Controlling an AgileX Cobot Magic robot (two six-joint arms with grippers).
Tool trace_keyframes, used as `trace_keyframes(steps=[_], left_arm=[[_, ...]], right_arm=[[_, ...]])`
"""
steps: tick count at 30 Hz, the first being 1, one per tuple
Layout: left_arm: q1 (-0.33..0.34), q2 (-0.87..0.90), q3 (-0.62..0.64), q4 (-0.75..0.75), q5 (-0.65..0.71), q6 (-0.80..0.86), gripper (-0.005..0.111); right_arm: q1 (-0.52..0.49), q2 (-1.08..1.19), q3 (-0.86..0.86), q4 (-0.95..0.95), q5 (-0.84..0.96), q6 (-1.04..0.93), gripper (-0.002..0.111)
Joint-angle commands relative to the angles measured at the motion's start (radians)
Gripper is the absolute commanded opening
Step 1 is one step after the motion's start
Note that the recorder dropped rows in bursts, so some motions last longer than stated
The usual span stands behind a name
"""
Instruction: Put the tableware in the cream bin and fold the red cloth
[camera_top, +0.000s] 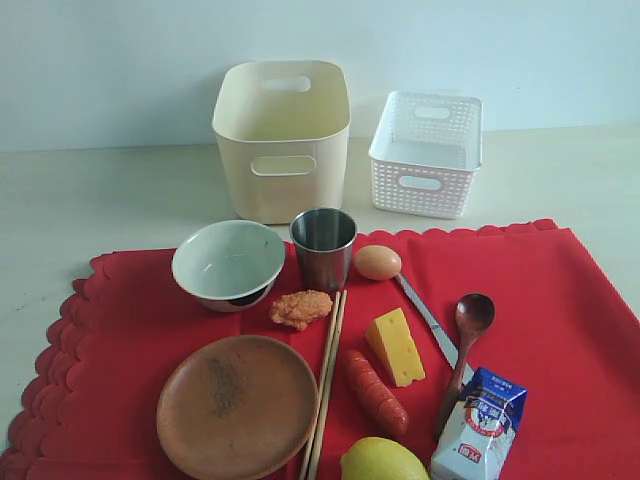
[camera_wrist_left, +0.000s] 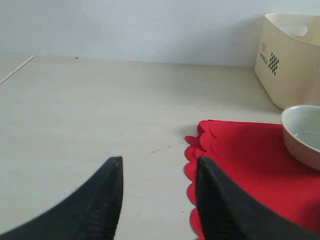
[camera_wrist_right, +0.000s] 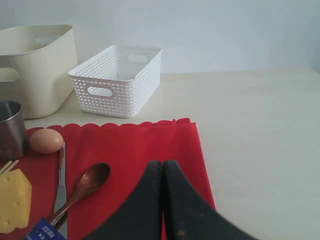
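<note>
While my left gripper (camera_wrist_left: 159, 165) stands open with nothing in it, my right gripper (camera_wrist_right: 162, 165) is pressed shut, empty too. Both hang by the sides of the big bright red cloth with wavy edges (camera_top: 560, 300), spread flat. The tall cream plastic bin (camera_top: 282, 150) stands just behind it.

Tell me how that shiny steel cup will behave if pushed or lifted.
The shiny steel cup stands upright and looks empty, so probably light. Its smooth walls may slip in the jaws. Pushed high, it could tip on the red fabric cloth rather than slide.
</note>
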Motion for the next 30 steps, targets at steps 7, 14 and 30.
trace_keyframes(steps=[7, 14, 30], left_arm=[[0.003, -0.006, 0.002, 0.001, -0.008, -0.005, 0.045], [0.003, -0.006, 0.002, 0.001, -0.008, -0.005, 0.045], [0.003, -0.006, 0.002, 0.001, -0.008, -0.005, 0.045]], right_arm=[[0.003, -0.007, 0.005, -0.004, -0.006, -0.002, 0.0], [0.003, -0.007, 0.005, -0.004, -0.006, -0.004, 0.0], [0.003, 0.013, 0.005, -0.004, 0.0, -0.003, 0.0]])
